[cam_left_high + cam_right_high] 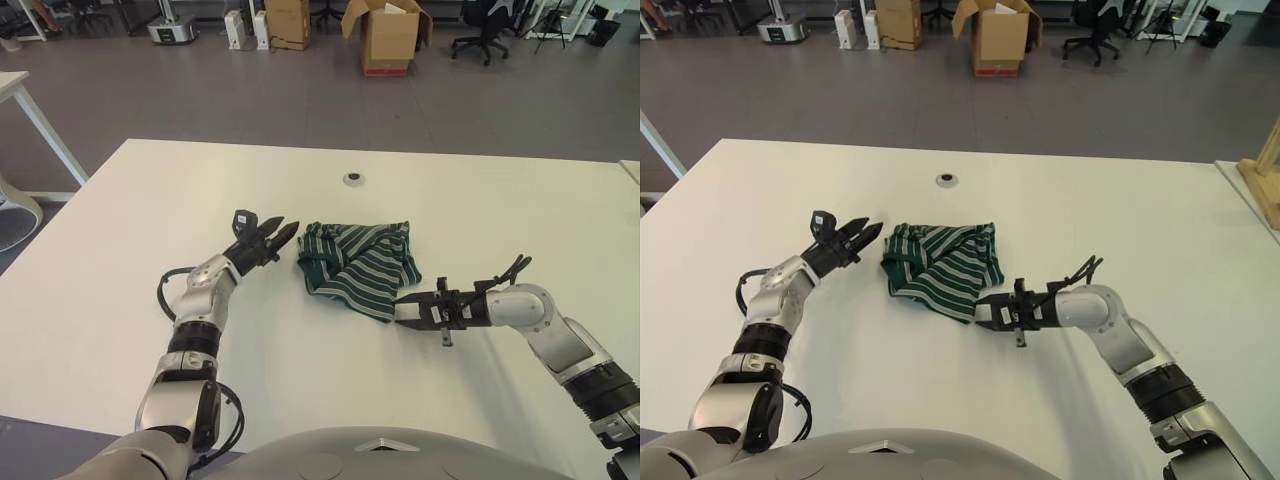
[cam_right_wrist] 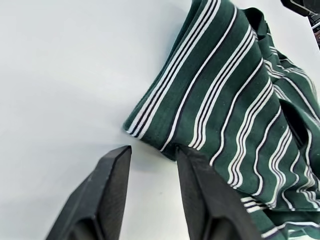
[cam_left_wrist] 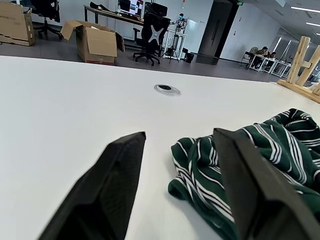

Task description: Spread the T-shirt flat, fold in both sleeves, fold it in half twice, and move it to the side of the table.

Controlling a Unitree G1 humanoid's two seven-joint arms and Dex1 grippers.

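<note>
Nearby, right gripper (image 2: pixel 152 149) parted at T-shirt (image 2: pixel 235 100) hem; left gripper (image 3: pixel 180 134) parted.

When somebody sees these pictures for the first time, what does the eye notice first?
A crumpled green T-shirt with white stripes lies in a heap in the middle of the white table. The left gripper sits just left of it and the right gripper at its near right corner, both with jaws open and empty.
</note>
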